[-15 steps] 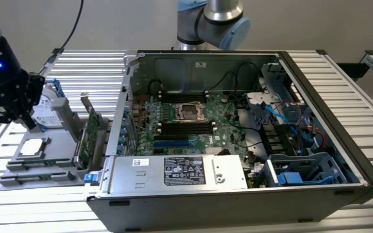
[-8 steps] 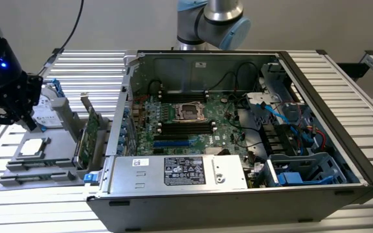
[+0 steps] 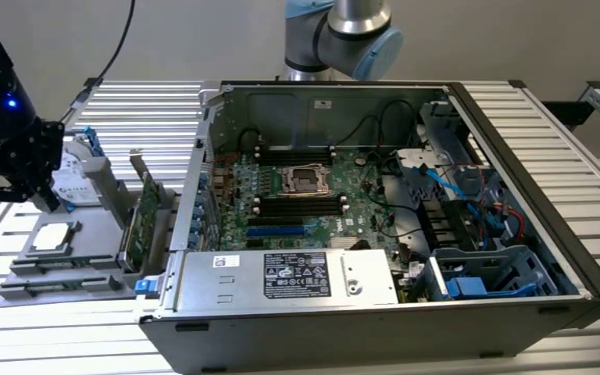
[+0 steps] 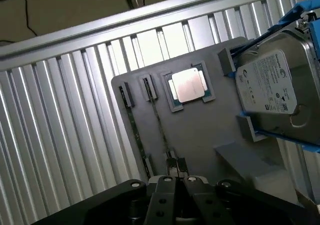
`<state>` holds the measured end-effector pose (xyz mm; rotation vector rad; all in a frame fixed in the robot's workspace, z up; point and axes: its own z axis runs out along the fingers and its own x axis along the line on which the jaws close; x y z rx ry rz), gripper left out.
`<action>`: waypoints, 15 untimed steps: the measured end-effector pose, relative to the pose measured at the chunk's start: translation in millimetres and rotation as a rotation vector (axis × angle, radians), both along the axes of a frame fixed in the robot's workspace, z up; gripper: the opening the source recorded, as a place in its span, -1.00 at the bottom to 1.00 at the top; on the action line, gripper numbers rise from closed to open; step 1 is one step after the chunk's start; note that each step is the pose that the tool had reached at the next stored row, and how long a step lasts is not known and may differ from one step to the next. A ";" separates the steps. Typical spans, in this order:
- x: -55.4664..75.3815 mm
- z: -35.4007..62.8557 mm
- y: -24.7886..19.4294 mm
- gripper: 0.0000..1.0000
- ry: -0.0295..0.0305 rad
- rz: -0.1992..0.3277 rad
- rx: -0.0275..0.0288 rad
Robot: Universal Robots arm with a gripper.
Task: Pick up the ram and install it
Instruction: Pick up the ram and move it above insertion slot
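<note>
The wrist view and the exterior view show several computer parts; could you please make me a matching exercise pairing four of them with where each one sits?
Things:
1. ram
2. processor chip
3. hard drive
4. power supply

Places:
A. in a blue bracket at one end of the grey tray
B. inside the open computer case, along the wall nearest the exterior camera
C. standing on edge in a narrow slot of the grey tray
D. lying flat in a square recess of the grey tray

Pairs: 1-C, 2-D, 3-A, 4-B
</note>
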<state>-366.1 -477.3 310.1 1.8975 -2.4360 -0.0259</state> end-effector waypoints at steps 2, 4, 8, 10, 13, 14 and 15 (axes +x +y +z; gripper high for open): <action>0.0 -0.2 0.0 -0.79 0.0007 0.037 -0.0001; 0.0 -0.4 0.0 -0.79 0.0014 0.072 -0.0001; 0.0 -1.0 0.0 -0.79 0.0027 0.146 -0.0002; 0.0 -1.2 0.0 -0.79 0.0033 0.182 -0.0002; -0.1 -1.5 0.0 -0.79 0.0043 0.237 -0.0005; -0.8 -1.7 0.0 -0.79 0.0041 0.245 -0.0009; -1.1 -1.7 0.0 -0.79 0.0041 0.249 -0.0014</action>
